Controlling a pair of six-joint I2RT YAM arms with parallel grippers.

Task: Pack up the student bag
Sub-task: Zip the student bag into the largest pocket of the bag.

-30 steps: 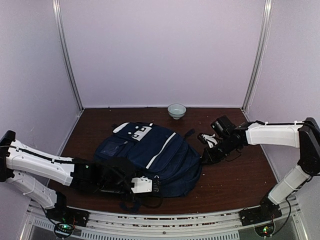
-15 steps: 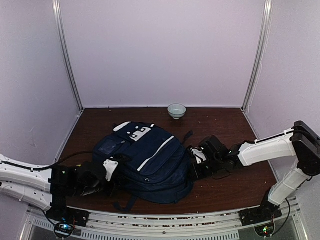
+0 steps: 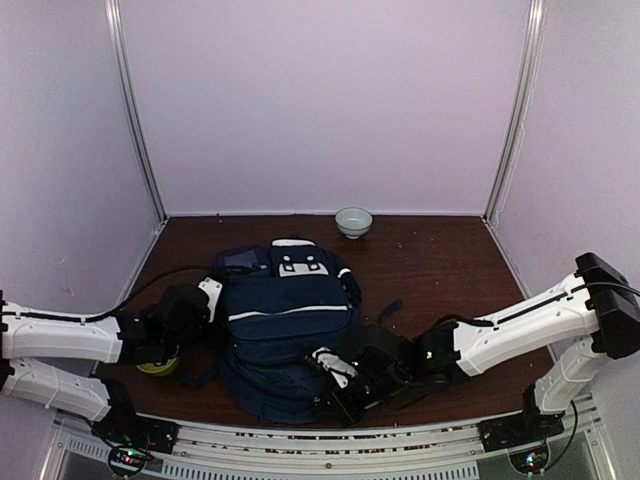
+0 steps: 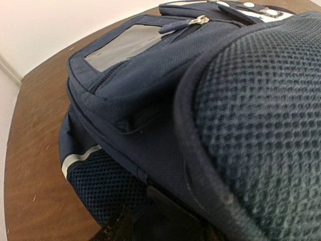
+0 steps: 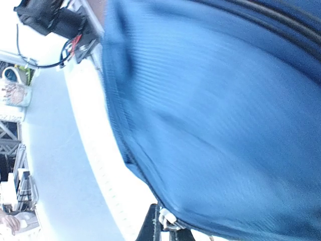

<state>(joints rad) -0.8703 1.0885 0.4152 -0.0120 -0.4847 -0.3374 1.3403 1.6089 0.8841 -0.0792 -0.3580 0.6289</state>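
The student bag (image 3: 285,325), navy with a white stripe and white-grey patches at its far end, lies mid-table with its top toward the back wall. My left gripper (image 3: 200,305) is at the bag's left side. In the left wrist view the bag's side pocket (image 4: 125,85) and mesh padding (image 4: 261,125) fill the frame, and the fabric runs down between the dark fingers (image 4: 113,228). My right gripper (image 3: 330,392) is at the bag's near right corner. In the right wrist view it (image 5: 168,228) is shut on a white zip pull (image 5: 167,217) under the blue fabric (image 5: 225,125).
A small pale bowl (image 3: 352,221) stands at the back wall. A yellow-green object (image 3: 155,367) lies under my left forearm. A loose dark strap (image 3: 388,308) trails to the bag's right. The table's near edge rail (image 3: 320,440) is just beyond the right gripper.
The bag has turned so its top points to the back wall. The right arm swept from the bag's right side to its near corner. The left gripper moved up to the left side.
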